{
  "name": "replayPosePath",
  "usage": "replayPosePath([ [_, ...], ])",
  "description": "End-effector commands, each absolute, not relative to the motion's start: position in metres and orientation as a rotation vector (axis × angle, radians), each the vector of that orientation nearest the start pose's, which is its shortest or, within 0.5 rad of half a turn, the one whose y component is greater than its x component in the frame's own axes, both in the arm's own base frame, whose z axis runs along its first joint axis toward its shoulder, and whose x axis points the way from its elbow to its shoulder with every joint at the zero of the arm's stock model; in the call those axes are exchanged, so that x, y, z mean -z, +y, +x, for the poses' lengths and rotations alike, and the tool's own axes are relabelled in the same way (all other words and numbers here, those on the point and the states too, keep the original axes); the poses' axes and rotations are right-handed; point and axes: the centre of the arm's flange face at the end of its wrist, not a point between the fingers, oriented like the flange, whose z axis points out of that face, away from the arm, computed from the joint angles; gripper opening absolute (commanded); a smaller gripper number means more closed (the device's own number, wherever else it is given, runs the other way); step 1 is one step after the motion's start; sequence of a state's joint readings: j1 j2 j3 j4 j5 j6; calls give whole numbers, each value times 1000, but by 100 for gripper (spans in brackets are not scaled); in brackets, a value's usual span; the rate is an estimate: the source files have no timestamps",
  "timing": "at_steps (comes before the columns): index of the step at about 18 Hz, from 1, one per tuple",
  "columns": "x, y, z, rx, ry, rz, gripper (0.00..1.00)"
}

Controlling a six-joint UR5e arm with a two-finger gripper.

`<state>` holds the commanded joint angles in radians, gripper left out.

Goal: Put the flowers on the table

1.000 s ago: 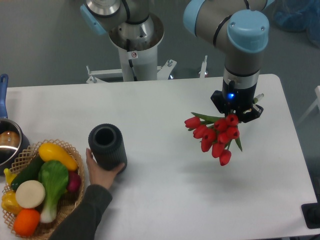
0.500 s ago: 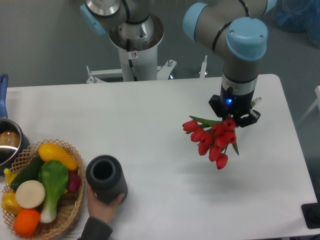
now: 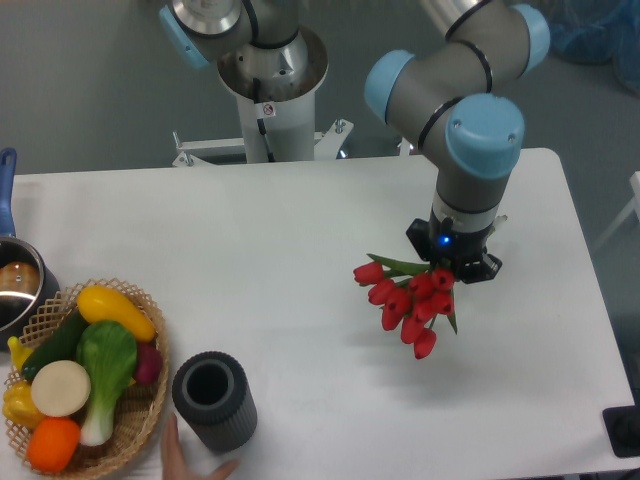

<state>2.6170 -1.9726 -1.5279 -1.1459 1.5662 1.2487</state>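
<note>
A bunch of red tulips, the flowers (image 3: 405,298), hangs above the white table (image 3: 300,240) right of centre, its buds fanning down and to the left with green leaves showing. My gripper (image 3: 452,266) sits right above the bunch and is shut on its stems; the fingers are hidden under the wrist body. A faint shadow lies on the tabletop below the buds.
A dark ribbed cylindrical vase (image 3: 213,400) stands near the front left, with a person's fingers (image 3: 178,458) touching its base. A wicker basket (image 3: 140,420) of toy vegetables sits at the left edge, a pot (image 3: 15,285) behind it. A black object (image 3: 625,430) is at the front right corner.
The gripper has carried the flowers forward and to the left. The person's hand has pulled the vase toward the front edge and mostly withdrawn.
</note>
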Motion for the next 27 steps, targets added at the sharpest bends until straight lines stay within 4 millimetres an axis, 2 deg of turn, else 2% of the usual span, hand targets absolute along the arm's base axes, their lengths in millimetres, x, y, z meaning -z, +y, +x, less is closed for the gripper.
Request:
replayPosePath([
  [4, -303, 446, -488, -75, 334, -3096, 3],
  [8, -295, 454, -489, -106, 345, -3085, 4],
  [14, -291, 455, -487, -88, 352, -3089, 39],
  [15, -289, 455, -486, -84, 350, -3091, 47],
  [17, -288, 454, -485, -82, 350, -3093, 72],
  [19, -291, 454, -483, -82, 350, -3093, 85],
  [21, -295, 451, -478, -90, 329, -3092, 91],
  [23, -309, 447, -473, -120, 321, -3082, 100],
  [24, -312, 446, -473, -129, 316, -3080, 100],
  [27, -341, 440, -474, -195, 255, -3059, 100],
])
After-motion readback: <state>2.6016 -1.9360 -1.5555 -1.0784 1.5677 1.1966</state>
